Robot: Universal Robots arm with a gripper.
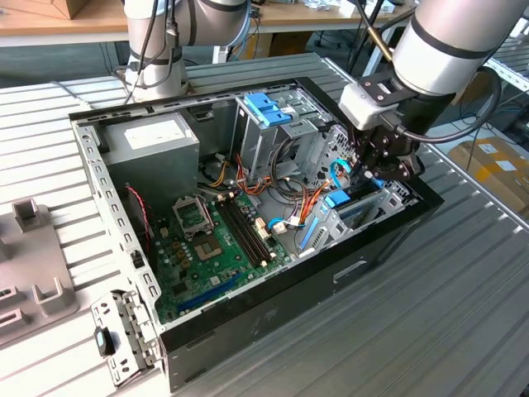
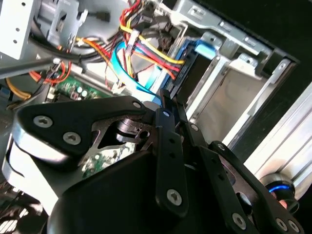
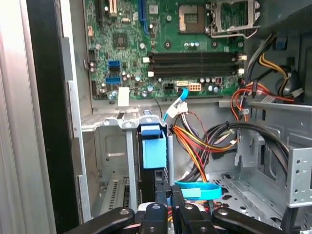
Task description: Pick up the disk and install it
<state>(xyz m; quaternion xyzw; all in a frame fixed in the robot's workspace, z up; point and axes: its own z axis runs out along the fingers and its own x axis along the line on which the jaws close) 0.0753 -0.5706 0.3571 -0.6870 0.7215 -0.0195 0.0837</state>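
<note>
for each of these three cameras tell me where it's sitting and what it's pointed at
Exterior view: off the arm, above, looking down into the open computer case; the arm and gripper show at the drive bay.
First wrist view: on the arm, facing the disk standing in its bay, motherboard beyond.
Second wrist view: on the arm, past gripper linkages to the disk.
Shared: both wrist views show the disk.

We see loose cables (image 3: 204, 146) crowding one side of the metal bay (image 3: 109, 146); its other side stays open.

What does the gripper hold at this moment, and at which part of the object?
The gripper holds the disk, which stands on edge in the drive bay. The jaws are closed on the disk's thin edge at the end opposite its blue tab.
</note>
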